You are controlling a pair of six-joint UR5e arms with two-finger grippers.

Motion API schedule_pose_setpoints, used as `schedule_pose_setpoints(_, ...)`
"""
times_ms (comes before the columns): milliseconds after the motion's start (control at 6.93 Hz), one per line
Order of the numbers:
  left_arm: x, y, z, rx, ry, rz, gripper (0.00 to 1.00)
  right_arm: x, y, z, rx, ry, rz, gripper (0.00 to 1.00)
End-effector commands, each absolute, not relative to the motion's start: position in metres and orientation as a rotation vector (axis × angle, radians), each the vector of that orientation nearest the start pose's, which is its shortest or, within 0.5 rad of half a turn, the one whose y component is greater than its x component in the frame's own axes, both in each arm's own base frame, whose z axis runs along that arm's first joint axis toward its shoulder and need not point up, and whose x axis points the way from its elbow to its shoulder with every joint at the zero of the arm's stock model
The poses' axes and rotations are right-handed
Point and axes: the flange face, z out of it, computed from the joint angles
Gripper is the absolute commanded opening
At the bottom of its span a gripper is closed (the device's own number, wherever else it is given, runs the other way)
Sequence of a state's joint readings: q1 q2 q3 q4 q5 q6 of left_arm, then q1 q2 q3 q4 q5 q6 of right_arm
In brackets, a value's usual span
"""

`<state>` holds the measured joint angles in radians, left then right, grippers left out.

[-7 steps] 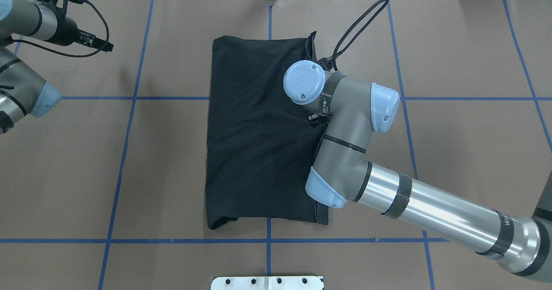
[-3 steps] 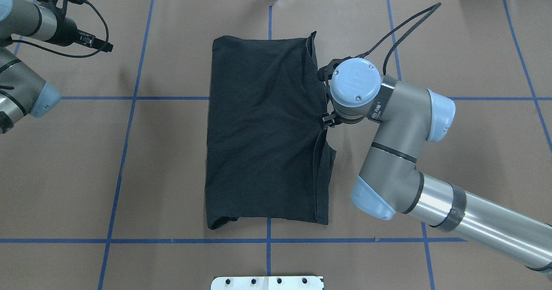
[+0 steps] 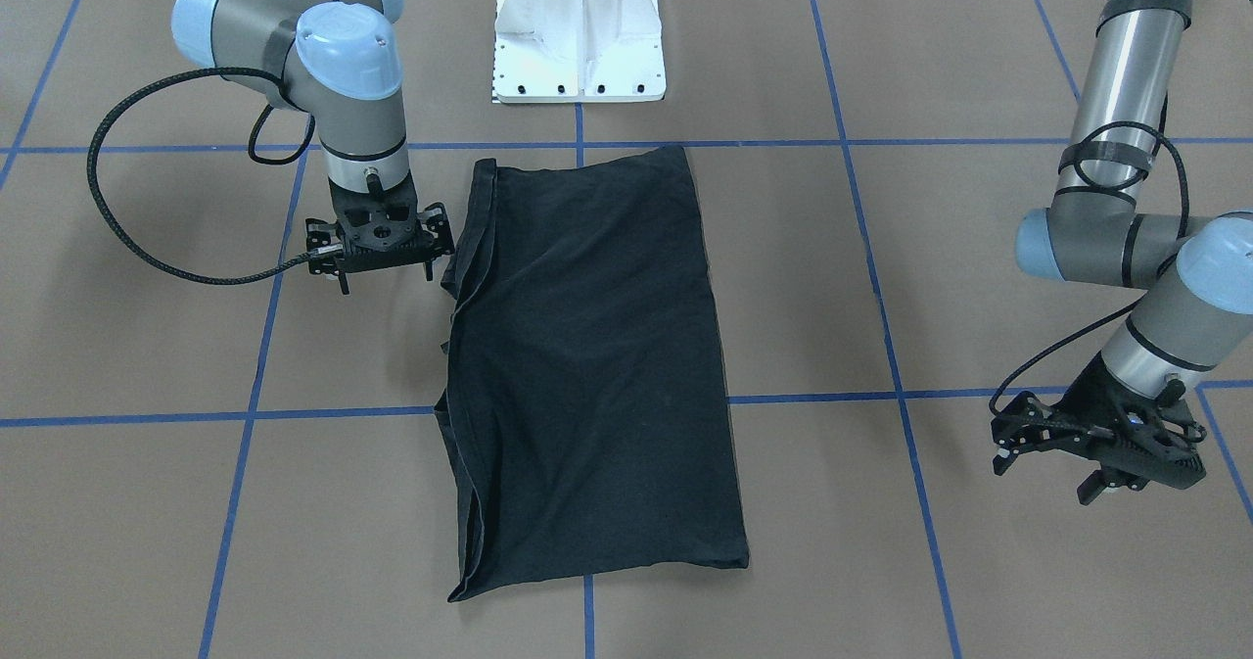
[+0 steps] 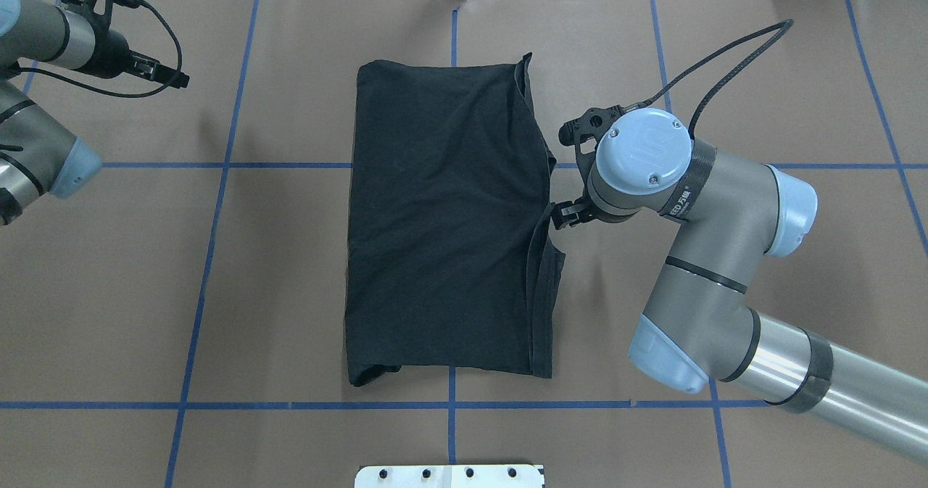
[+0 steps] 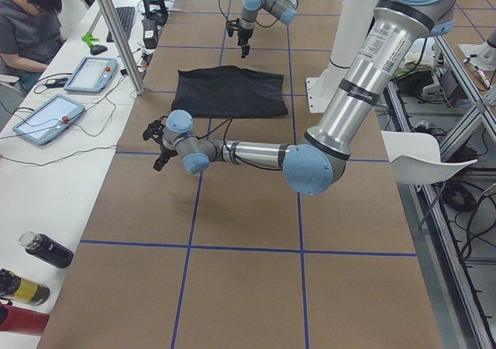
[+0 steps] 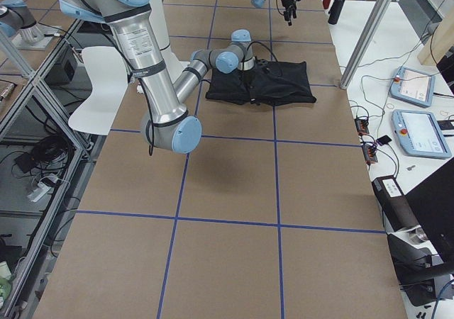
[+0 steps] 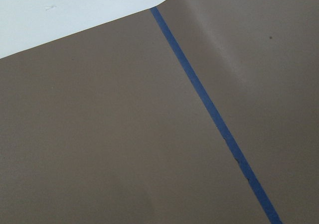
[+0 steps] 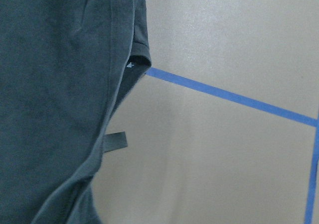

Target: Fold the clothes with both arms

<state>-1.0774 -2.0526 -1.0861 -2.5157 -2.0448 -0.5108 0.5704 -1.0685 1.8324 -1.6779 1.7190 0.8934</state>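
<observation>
The black T-shirt lies folded into a long rectangle in the middle of the brown table, plain side up. It also shows in the overhead view. Its layered edge with a sleeve faces my right arm and fills the left of the right wrist view. My right gripper hangs open and empty just beside that edge, over bare table. My left gripper is open and empty, far from the shirt near the table's far left corner. The shirt's graphic and logo are hidden.
The white pedestal base stands on the robot's side of the shirt. Blue tape lines grid the table. In the left side view, tablets and bottles lie on a white bench beyond the table, with a seated person.
My right arm has moved right, from above the shirt's right half to just past its right edge. That edge now lies uncovered. The left arm has not moved.
</observation>
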Motion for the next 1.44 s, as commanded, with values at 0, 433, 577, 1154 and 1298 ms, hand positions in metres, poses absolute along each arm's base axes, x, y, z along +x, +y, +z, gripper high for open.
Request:
schedule_pose_setpoints(0,0.262,-0.675,0.514,0.597,0.826,0.207,1.0,-0.511,-0.401,0.243,0.199,-0.685,-0.04,1.0)
schedule_pose_setpoints(433,0.263,-0.674,0.514,0.596,0.827,0.208,1.0,-0.589,-0.396,0.236,0.158,-0.398,-0.028,1.0)
schedule_pose_setpoints(577,0.263,-0.674,0.514,0.596,0.827,0.207,1.0,-0.586,-0.395,0.24,0.147,-0.365,-0.027,1.0)
schedule_pose_setpoints(1154,0.264,-0.674,0.512,0.6,0.83,0.21,1.0,-0.597,-0.381,0.255,0.151,-0.299,-0.05,1.0)
schedule_pose_setpoints(1298,0.263,-0.675,0.512,0.6,0.829,0.209,1.0,-0.596,-0.381,0.262,0.149,-0.287,-0.051,1.0)
